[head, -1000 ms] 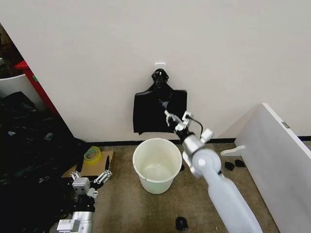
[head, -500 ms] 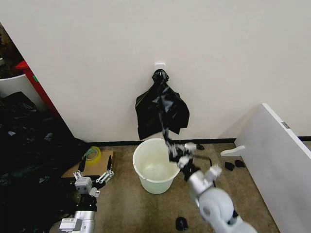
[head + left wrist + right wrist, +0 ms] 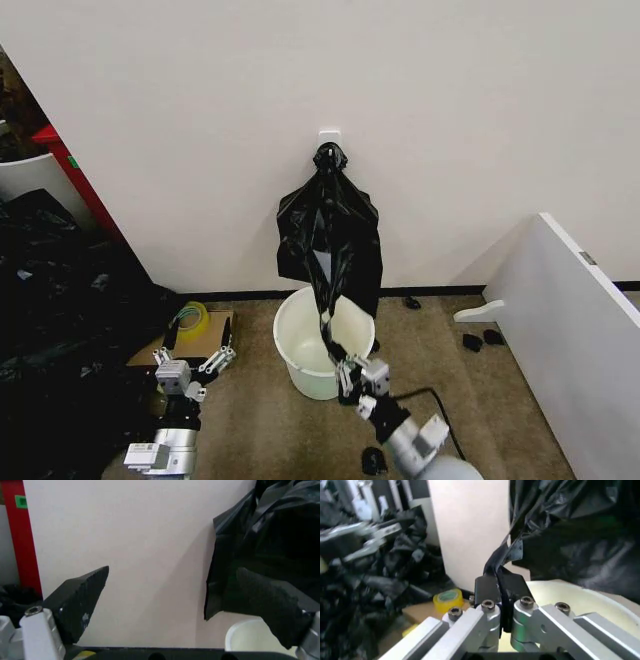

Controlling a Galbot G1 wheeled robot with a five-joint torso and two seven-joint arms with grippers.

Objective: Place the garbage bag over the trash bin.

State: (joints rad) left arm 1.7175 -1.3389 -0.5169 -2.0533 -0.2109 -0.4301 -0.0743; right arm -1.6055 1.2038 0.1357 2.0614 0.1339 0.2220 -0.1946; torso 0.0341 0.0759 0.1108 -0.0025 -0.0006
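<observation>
Pulling one garbage bag (image 3: 322,262) free from the bunch on the wall hook

My right hand (image 3: 352,377) is clamped on its stretched corner, just before the trash bin (image 3: 300,345); left hand (image 3: 190,365) waits apart, low beside; next I'd need it detached and opened.

Glossy, wrinkled black plastic garbage bag (image 3: 330,235); smooth white plastic trash bin (image 3: 300,345).

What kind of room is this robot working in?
Probably a plain workshop or test room, not a home: a bare wall with black bags hung from a hook, a white bucket on a brown floor, and heaps of black plastic beside it.
</observation>
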